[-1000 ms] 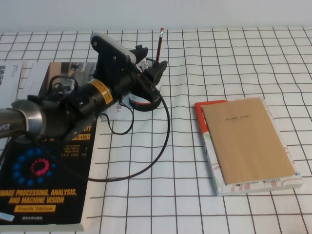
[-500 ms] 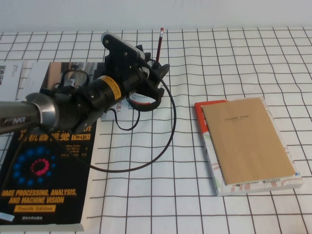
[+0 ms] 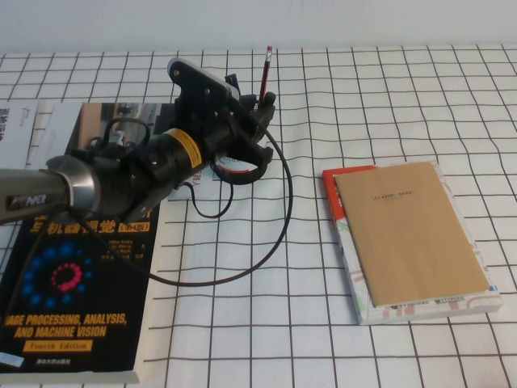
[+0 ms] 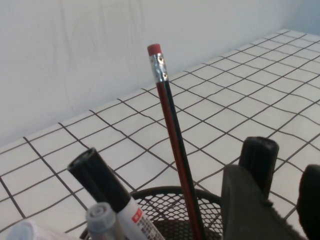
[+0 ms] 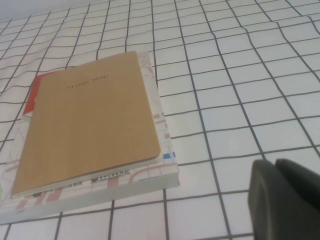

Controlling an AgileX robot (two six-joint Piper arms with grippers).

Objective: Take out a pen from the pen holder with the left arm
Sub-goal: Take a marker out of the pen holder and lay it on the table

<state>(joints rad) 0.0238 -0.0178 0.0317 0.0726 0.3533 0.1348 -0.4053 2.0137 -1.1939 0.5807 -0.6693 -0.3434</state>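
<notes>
The left arm (image 3: 121, 174) reaches in from the left edge, lying low across the big book (image 3: 73, 315) and angling toward the far side of the tabletop (image 3: 266, 323). Its wrist is level, and the left gripper (image 3: 257, 105) sits right over the mesh holder (image 4: 150, 202), which stands just beyond the book's far right corner. A black cable loops from the wrist down onto the grid cloth.

Compared with a second ago, the arm has moved to the right and now sits lower over the holder. Over the last half second it has hardly shifted. The fingers were spread wide then and have drawn closer together. The pencil (image 3: 264, 73), the notebook (image 3: 408, 230) and the book lie as before.

In the left wrist view the fingers (image 4: 245, 205) stand partly apart, with a clear gap between them. A black-capped pen (image 4: 258, 155) rises from the holder just behind that gap; whether either finger touches it cannot be told. The pencil stands nearly upright in the holder, eraser up, beside the fingers and free of them. Two markers (image 4: 97, 175) lean at the other side of the holder.

The right gripper (image 5: 282, 172) hovers over bare cloth near the notebook, its fingers seemingly pressed together.
</notes>
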